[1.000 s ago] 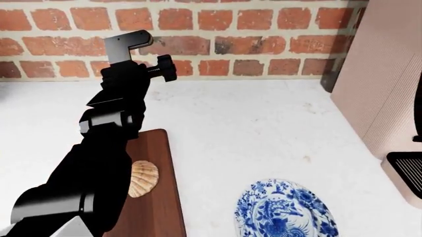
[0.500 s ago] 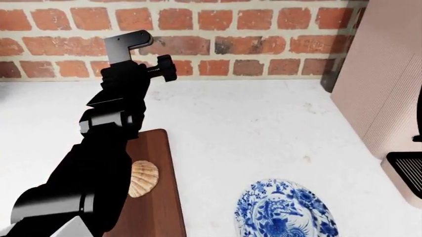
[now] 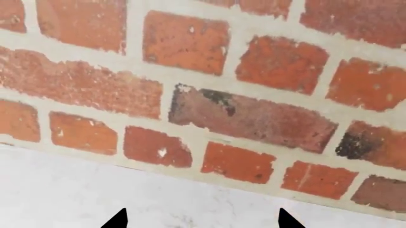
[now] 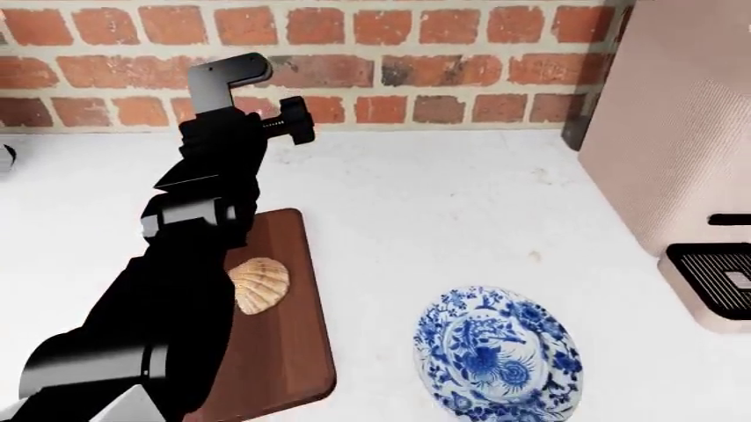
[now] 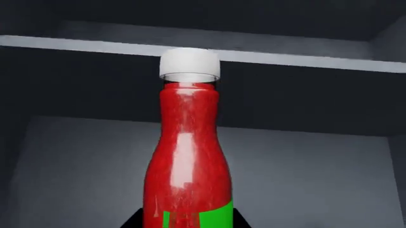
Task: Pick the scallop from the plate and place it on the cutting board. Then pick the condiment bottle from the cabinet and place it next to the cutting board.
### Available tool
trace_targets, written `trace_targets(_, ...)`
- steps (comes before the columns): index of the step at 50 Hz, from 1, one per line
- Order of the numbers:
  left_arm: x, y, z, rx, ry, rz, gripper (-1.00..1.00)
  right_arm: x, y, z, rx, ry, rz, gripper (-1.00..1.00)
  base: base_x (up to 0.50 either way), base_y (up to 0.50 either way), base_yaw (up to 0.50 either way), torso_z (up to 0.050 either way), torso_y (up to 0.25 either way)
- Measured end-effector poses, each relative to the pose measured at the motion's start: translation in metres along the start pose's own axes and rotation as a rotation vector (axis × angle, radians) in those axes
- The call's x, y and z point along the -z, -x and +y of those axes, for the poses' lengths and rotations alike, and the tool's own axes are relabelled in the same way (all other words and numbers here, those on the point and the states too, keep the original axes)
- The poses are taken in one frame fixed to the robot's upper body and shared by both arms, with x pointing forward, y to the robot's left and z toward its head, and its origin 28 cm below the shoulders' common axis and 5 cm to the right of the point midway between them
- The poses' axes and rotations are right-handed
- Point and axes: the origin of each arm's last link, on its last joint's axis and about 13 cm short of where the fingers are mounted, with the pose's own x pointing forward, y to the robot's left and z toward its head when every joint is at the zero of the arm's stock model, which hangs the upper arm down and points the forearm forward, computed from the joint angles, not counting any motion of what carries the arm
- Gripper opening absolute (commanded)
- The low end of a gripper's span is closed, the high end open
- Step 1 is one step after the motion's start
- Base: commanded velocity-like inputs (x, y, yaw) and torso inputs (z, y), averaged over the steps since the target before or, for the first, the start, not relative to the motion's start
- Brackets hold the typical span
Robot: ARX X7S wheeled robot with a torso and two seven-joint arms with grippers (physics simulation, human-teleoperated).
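Resting inside cutting board edge: scallop.

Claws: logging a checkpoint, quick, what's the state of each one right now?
Left claw: open, empty, facing the brick wall.
Right claw: holding the condiment bottle.

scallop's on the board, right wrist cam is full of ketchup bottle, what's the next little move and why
Probably keep the right gripper closed on the condiment bottle and back away from the cabinet with it. The scallop already lies on the cutting board and the plate is bare, so only the bottle remains. It is held upright in front of a dark cabinet, between the fingertips.
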Motion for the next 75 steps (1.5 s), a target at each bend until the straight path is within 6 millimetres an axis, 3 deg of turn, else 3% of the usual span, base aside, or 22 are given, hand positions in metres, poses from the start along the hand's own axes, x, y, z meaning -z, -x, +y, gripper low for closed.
trace_targets(16,-0.001,0.0,0.0,0.009,0.015,-0.009,1.0,-0.008,0.011,0.004,-0.06,-0.018,-0.041,-1.0,-0.5,0.06,0.0,0.0,0.0)
trace_targets(45,-0.001,0.0,0.001,0.0,0.003,-0.017,1.0,0.009,0.021,0.007,-0.133,-0.026,-0.018,-1.0,-0.32,0.33,0.0,0.0,0.0)
trace_targets(52,-0.001,0.0,0.0,0.002,0.001,-0.018,1.0,0.034,0.03,0.005,-0.177,-0.021,0.005,-1.0,0.0,0.0,0.0,0.0,0.0)
trace_targets(75,0.0,0.0,0.0,0.009,-0.005,-0.018,1.0,0.15,0.071,0.004,-0.238,-0.133,0.115,-1.0,0.0,0.0,0.0,0.0,0.0)
